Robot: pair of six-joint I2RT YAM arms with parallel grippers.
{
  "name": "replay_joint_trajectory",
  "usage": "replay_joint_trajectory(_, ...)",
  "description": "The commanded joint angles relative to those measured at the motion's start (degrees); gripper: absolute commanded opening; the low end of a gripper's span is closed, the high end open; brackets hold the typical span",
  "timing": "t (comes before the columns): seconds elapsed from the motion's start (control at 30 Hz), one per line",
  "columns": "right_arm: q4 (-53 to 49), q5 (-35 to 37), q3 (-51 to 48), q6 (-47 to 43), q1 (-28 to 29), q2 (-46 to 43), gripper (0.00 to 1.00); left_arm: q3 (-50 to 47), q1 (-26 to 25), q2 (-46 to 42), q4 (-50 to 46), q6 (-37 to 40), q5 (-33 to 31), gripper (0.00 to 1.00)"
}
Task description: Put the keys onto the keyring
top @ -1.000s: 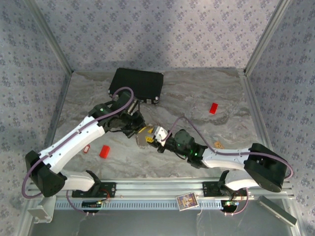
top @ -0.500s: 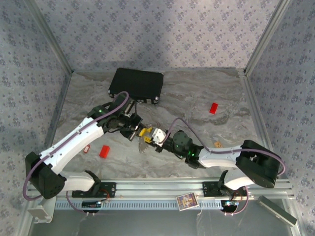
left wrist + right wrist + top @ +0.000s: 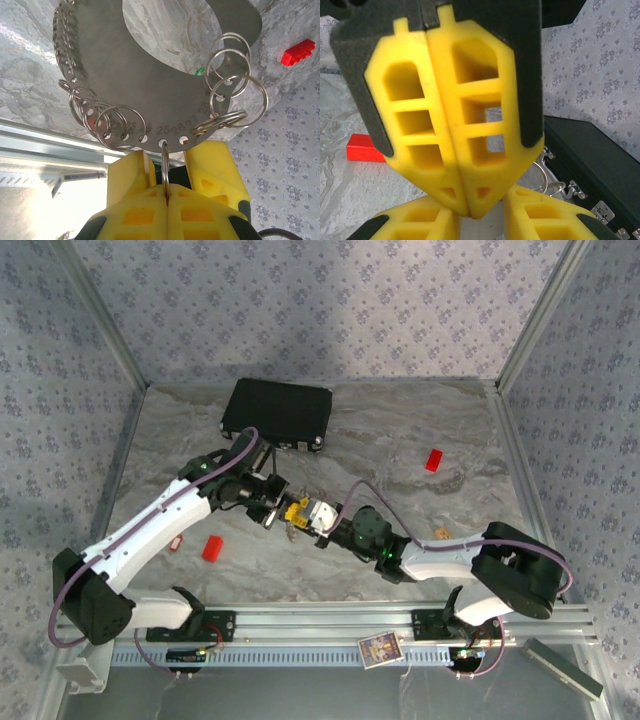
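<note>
The keyring (image 3: 135, 65) is a flat grey metal crescent with numbered holes, hung with several split rings. My left gripper (image 3: 167, 192) is shut on one split ring that passes through a hole in its lower edge, so the crescent hangs from it. My right gripper (image 3: 479, 227) stands open, its yellow fingers (image 3: 216, 167) on either side of the left gripper's tip (image 3: 470, 210). The two grippers meet mid-table (image 3: 295, 510). One key with a red-and-white tag (image 3: 176, 542) lies on the table to the left. A small green piece (image 3: 199, 71) shows behind the crescent.
A black case (image 3: 277, 410) lies at the back, close behind the grippers (image 3: 600, 155). Two red blocks rest on the marble top, one front left (image 3: 212, 548) and one at the right (image 3: 433, 460). Metal frame rails border the table's sides and front.
Both grippers have stayed together and barely shifted. The hanging crescent is now mostly covered by them from above. The right jaws have kept about the same opening.
</note>
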Motion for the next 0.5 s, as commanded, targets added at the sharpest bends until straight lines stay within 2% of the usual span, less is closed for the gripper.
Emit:
replay_joint_trajectory(0.0,3.4,-1.1,-0.3,1.8,-0.6,0.5,0.23,-0.7,0.3,-0.9,0.8,-3.0,3.5,0.00)
replay_joint_trajectory(0.23,3.1,-2.4,0.4,1.8,-0.9,0.9,0.02,-0.7,0.5,-1.5,1.2,-2.6,3.6,0.00)
replay_joint_trajectory(0.27,3.0,-2.6,0.4,1.8,-0.9,0.8,0.00,-1.0,0.6,-1.9,1.6,-2.4,3.0,0.04)
replay_joint_trajectory(0.3,2.7,-2.9,0.5,1.8,-0.9,0.6,0.00,-1.5,0.7,-2.4,2.5,-2.0,2.4,0.17)
replay_joint_trajectory(0.33,2.4,-3.0,0.5,1.8,-1.0,0.5,0.00,-2.0,0.9,-3.2,4.0,-1.4,1.2,0.35)
replay_joint_trajectory(0.37,1.9,-3.2,0.5,1.8,-1.0,0.2,0.00,-2.5,1.3,-4.2,5.2,-0.5,-0.5,0.45)
replay_joint_trajectory(0.47,-0.5,-4.4,0.7,2.0,-1.4,-0.9,0.00,-2.9,2.7,-7.8,7.7,4.4,-7.7,0.62)
